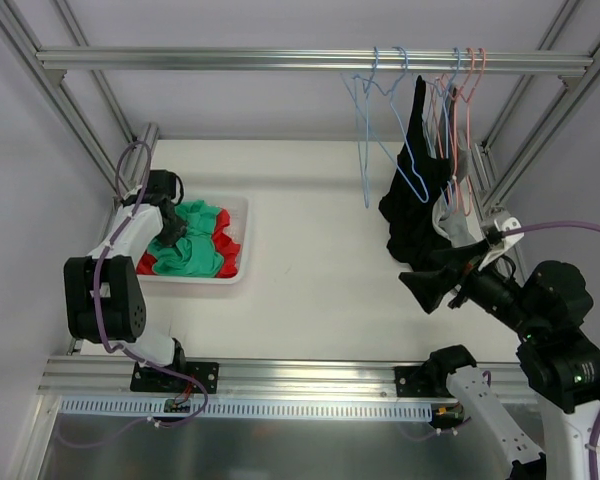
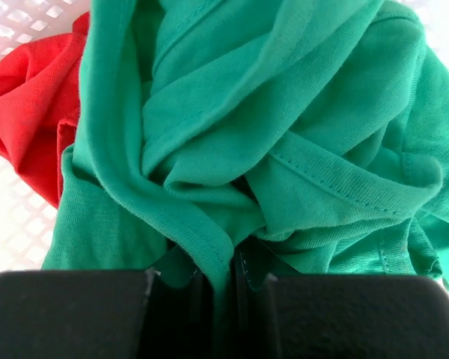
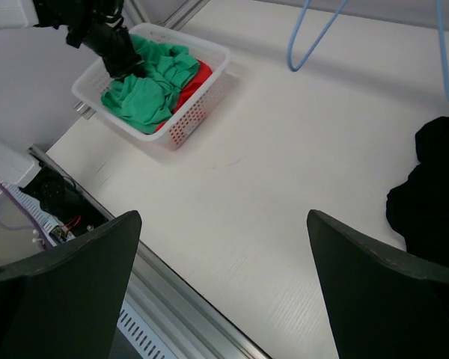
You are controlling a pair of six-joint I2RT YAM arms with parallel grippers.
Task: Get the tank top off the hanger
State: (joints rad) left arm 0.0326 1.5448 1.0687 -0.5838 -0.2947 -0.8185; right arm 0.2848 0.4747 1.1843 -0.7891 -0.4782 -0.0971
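Tank top point(image 1: 412, 205): its hanger is hard to pick out.
Left gripper point(image 2: 218, 280): only the wrist view shows jaws pinching green cloth point(image 2: 284, 112).
Right gripper point(image 3: 223, 224): jaws wide, empty.

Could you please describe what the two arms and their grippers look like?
The left arm and right arm pair bulky black joint housings with white links, each trailing a purple cable. The left gripper and right gripper have broad black fingers. A green light shows on the right arm.

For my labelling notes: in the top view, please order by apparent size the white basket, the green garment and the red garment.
1. white basket
2. green garment
3. red garment, partly hidden under the green one
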